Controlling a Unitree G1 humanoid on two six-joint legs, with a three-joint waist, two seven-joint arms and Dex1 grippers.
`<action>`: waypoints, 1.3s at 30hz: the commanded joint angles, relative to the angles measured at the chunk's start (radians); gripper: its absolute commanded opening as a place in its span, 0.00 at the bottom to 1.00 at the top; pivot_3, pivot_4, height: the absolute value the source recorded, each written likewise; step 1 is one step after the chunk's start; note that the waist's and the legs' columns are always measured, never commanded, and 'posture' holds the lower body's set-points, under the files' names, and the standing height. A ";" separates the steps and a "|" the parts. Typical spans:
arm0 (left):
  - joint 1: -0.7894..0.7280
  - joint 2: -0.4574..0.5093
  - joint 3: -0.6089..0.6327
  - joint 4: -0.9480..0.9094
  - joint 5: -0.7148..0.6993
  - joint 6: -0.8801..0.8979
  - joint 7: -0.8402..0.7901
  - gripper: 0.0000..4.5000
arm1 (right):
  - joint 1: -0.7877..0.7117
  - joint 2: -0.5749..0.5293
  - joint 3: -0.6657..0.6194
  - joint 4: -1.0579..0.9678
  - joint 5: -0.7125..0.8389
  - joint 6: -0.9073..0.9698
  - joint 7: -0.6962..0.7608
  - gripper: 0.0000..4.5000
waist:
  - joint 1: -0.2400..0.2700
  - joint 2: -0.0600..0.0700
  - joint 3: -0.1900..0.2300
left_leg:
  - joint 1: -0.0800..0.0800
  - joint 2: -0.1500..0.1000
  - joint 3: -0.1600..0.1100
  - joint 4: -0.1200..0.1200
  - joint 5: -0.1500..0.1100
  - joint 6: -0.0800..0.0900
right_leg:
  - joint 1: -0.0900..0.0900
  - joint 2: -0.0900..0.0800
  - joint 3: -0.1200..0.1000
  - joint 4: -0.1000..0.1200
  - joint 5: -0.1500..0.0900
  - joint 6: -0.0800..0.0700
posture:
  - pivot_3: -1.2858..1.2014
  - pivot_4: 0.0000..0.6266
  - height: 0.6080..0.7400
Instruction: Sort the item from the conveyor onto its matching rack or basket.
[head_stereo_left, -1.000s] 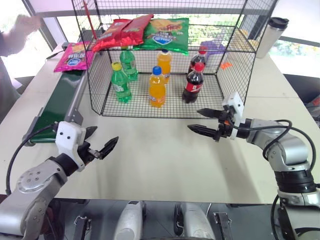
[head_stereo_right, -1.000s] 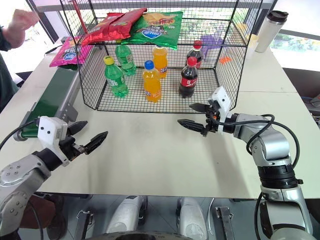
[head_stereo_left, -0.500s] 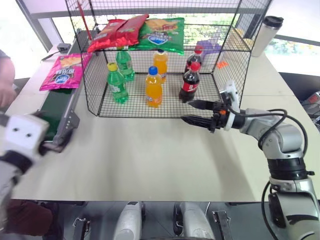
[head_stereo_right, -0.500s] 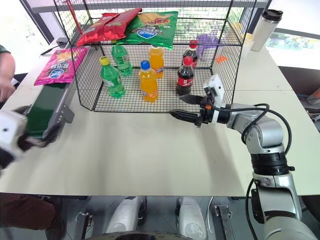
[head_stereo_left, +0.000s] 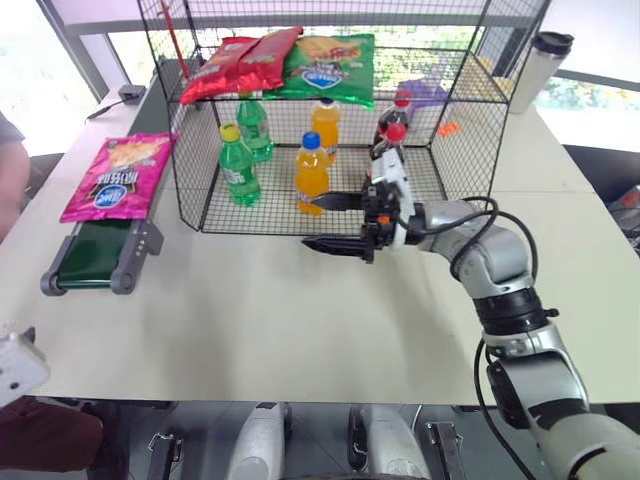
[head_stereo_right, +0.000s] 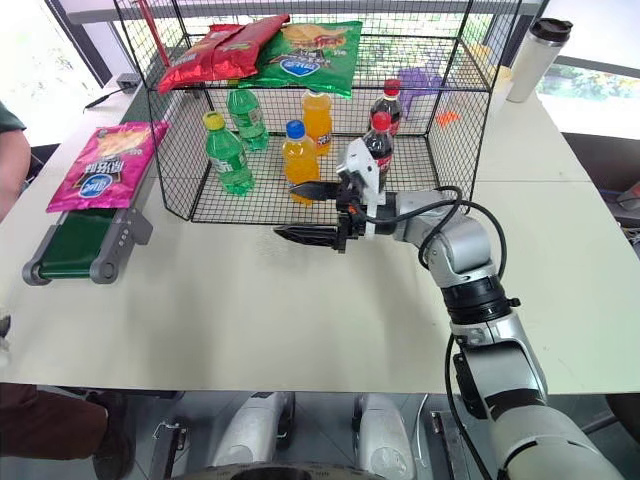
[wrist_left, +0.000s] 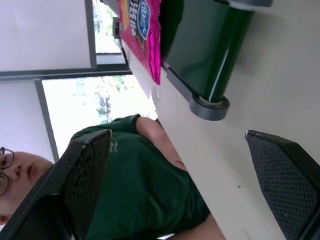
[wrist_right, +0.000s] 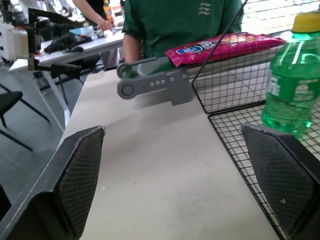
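The glossy magenta-pink chip bag (head_stereo_left: 113, 176) lies on the dark green conveyor belt (head_stereo_left: 93, 254). The right gripper (head_stereo_left: 336, 222) and the left gripper (wrist_left: 182, 185) both stand with fingers apart, empty.

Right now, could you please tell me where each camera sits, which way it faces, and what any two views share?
Left eye: on the head, looking forward and down at the table, wire cage, conveyor; right arm with open right tool shows.
Right eye: beside it, same scene.
Left wrist: low off the table, facing the conveyor's end roller and a person in green; open left tool frames it.
Right wrist: looks across the table toward the conveyor.
Shared: both wrist views show the pink chip bag.
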 joint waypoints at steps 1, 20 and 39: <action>-0.014 -0.008 -0.022 0.030 0.034 -0.034 0.019 0.99 | -0.022 0.006 -0.005 -0.026 -0.001 -0.017 0.011 1.00 | 0.000 0.000 0.000 | 0.000 0.000 0.000 0.000 0.000 0.000 | 0.000 0.000 0.000 0.000 0.000 0.000 | 0.52 0.24 1.00; -0.162 0.101 -0.108 0.215 0.059 -0.085 0.019 0.99 | 0.009 -0.032 -0.020 -0.054 -0.017 0.005 -0.016 1.00 | -0.005 0.000 0.000 | 0.000 0.007 0.006 0.001 0.000 0.000 | -0.004 0.006 0.003 0.002 0.004 0.000 | 0.52 0.24 1.00; -0.409 0.227 -0.258 0.386 0.102 -0.134 0.116 0.99 | 0.051 -0.042 -0.026 -0.093 -0.018 0.005 -0.055 1.00 | -0.017 -0.001 0.000 | 0.001 0.014 0.011 0.001 0.000 0.000 | -0.009 0.014 0.009 0.008 0.008 -0.002 | 0.52 0.24 1.00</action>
